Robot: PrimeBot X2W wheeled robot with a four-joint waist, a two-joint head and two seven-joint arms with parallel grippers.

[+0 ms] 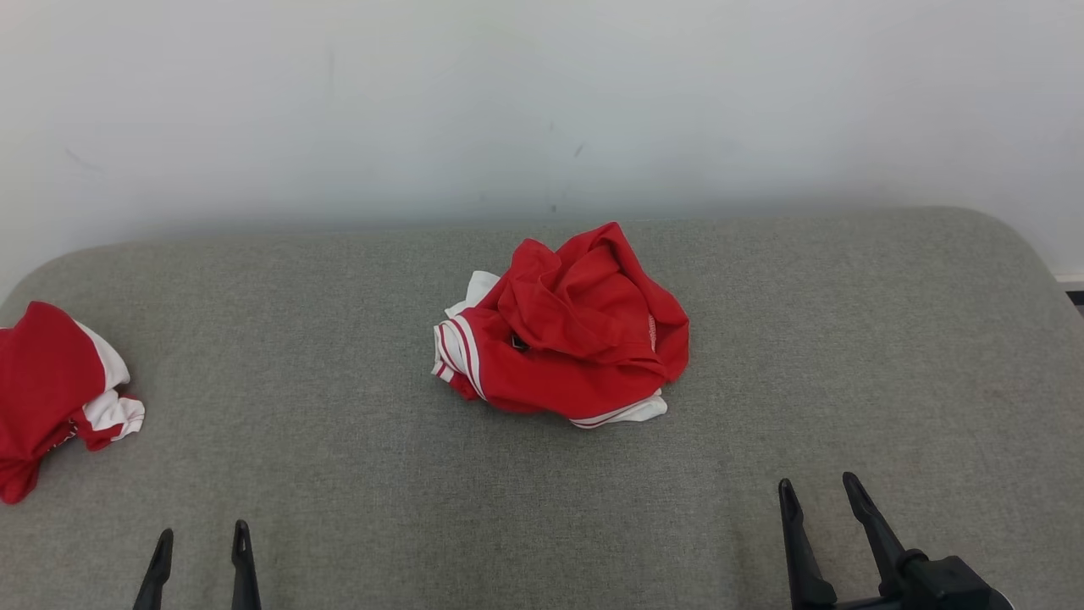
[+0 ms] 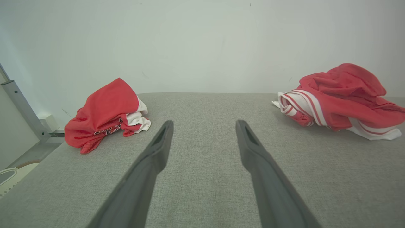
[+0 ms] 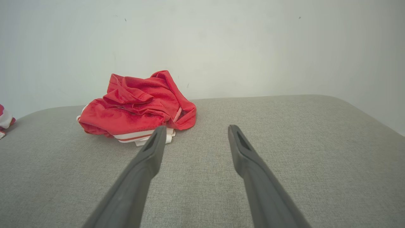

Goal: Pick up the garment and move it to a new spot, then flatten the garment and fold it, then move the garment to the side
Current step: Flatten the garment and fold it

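Second red garment [image 1: 51, 394] cut off at left edge; crumpled garment [image 1: 567, 326] mid-table [image 1: 339, 457], folds hiding its shape; left gripper [image 1: 203, 532] and right gripper [image 1: 818, 483] spread wide, empty, touching nothing.

Ahead of me a grey woven-fabric surface [image 1: 339, 508] with rounded far corners runs up to a plain pale wall [image 1: 542, 102], faintly scuffed, in soft even light. Past its left edge, 1 grey metal post [image 2: 22, 107] rises near a small white box [image 2: 47, 122].
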